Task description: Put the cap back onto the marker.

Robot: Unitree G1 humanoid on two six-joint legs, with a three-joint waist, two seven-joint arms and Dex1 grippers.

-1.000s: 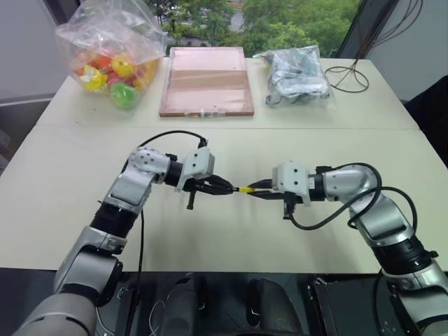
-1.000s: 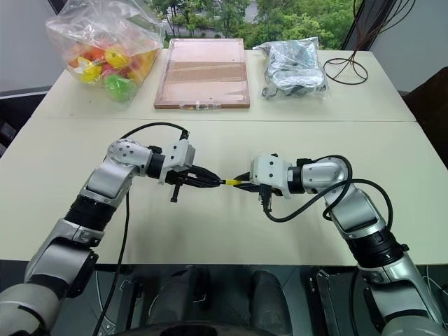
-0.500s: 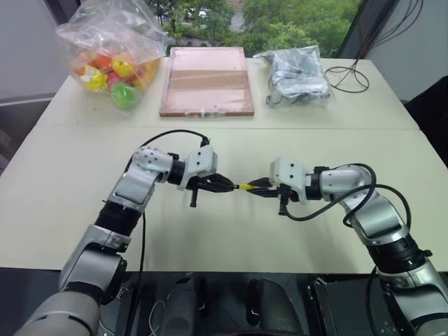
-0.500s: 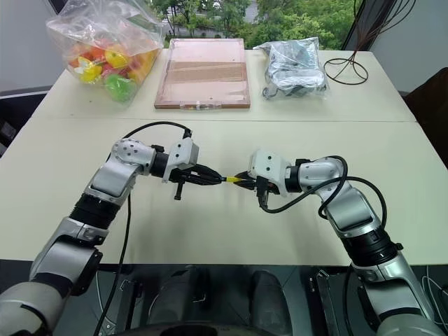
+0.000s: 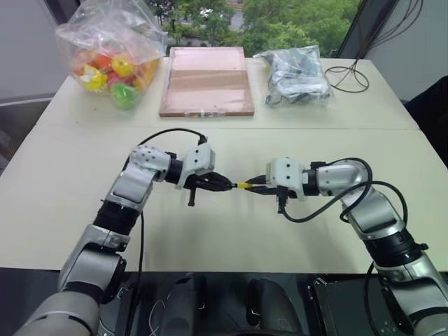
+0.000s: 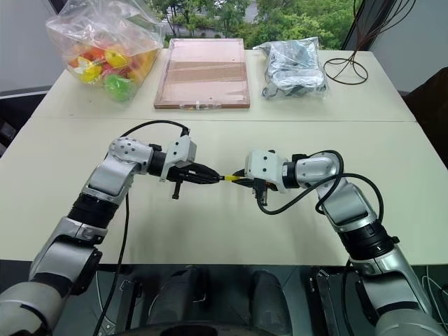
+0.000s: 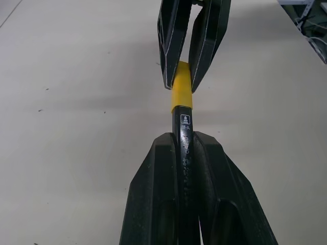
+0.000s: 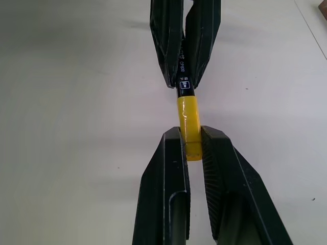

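Above the middle of the table my two grippers meet tip to tip. The left gripper [image 5: 225, 185] is shut on the black marker [image 7: 183, 145], which runs level between its fingers. The right gripper [image 5: 253, 186] is shut on the small yellow cap [image 8: 187, 122]. The cap [image 5: 242, 186] sits on the marker's end, in line with the barrel, with no gap showing between yellow and black. In the left wrist view the right gripper's fingers [image 7: 171, 41] pinch the cap's [image 7: 181, 91] far half.
At the table's far side lie a clear bag of coloured toys [image 5: 112, 59], a flat pink-brown board [image 5: 206, 80] and a bag of grey parts [image 5: 297, 75]. A coil of cable [image 5: 350, 75] sits at the far right. A seam [image 5: 84, 127] crosses the table behind the arms.
Both grippers have stayed almost in place, the right one edging slightly toward the left. The yellow cap shows a little shorter between the fingertips.
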